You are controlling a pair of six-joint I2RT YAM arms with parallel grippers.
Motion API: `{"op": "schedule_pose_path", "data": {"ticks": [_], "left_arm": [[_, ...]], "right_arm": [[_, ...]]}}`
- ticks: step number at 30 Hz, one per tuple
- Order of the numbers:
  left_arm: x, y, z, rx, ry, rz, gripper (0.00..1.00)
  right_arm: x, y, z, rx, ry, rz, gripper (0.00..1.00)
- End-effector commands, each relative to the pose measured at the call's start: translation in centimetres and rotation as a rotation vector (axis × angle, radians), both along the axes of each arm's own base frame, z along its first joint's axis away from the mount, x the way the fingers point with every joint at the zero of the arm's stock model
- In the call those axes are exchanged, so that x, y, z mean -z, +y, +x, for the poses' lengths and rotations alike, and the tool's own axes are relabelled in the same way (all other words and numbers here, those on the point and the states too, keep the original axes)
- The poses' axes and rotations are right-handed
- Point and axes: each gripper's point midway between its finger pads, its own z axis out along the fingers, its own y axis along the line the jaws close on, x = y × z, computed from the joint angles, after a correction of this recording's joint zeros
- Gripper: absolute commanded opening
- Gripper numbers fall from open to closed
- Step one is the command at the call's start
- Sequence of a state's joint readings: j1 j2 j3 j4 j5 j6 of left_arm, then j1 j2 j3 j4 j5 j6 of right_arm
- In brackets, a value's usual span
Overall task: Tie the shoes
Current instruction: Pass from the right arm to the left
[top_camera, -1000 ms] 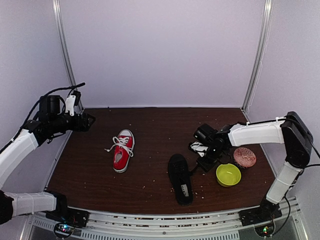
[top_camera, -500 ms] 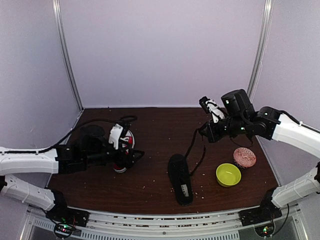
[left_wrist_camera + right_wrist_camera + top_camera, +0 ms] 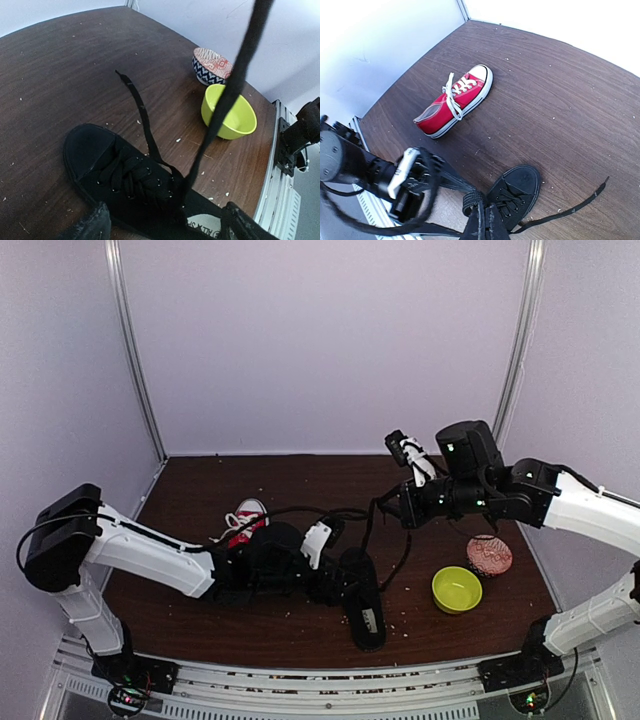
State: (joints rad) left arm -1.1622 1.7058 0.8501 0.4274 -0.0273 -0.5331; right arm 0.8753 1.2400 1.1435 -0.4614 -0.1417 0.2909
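Note:
The black shoe (image 3: 362, 598) lies at the front middle of the table, toe towards the back. My left gripper (image 3: 336, 586) is open, its jaws standing on either side of the shoe's (image 3: 125, 180) rear part. My right gripper (image 3: 394, 508) is raised above and behind the shoe, shut on a black lace (image 3: 232, 90) that runs taut up from the eyelets. In the right wrist view the lace (image 3: 479, 198) loops over the closed fingertips (image 3: 492, 225). The other lace end (image 3: 137, 107) lies loose on the table. The red sneaker (image 3: 456, 100) with white laces lies at the left, partly hidden by my left arm in the top view (image 3: 246, 519).
A yellow-green bowl (image 3: 457, 590) and a patterned bowl (image 3: 489, 555) stand right of the black shoe. Crumbs are scattered on the brown table (image 3: 300, 480). My left arm's cable (image 3: 320, 512) arches over the table's middle.
My left arm has swung right from the red sneaker to the black shoe. My right gripper stays raised with the lace, shifted slightly left.

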Motion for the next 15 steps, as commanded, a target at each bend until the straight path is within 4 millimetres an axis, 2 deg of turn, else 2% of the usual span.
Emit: {"op": "schedule_pose_path", "data": {"ticks": [1, 3, 7, 12, 15], "left_arm": [[-1.8, -1.7, 1.2, -0.036, -0.018, -0.111, 0.71], [-1.2, -2.1, 1.3, -0.039, -0.014, -0.112, 0.58], [-0.5, -3.0, 1.2, -0.024, -0.006, -0.115, 0.39], [0.0, -3.2, 1.4, -0.035, -0.005, -0.120, 0.17], [-0.1, -2.9, 1.7, -0.058, 0.000, -0.127, 0.00]], "right_arm": [[-1.1, 0.7, 0.1, -0.001, -0.013, 0.048, 0.00], [-1.2, 0.7, 0.1, 0.001, -0.013, 0.052, 0.00], [-1.2, 0.8, 0.2, 0.009, -0.009, 0.056, 0.00], [-1.0, 1.0, 0.6, 0.026, -0.006, 0.057, 0.00], [-0.2, 1.1, 1.2, 0.048, -0.001, 0.041, 0.00]]}}
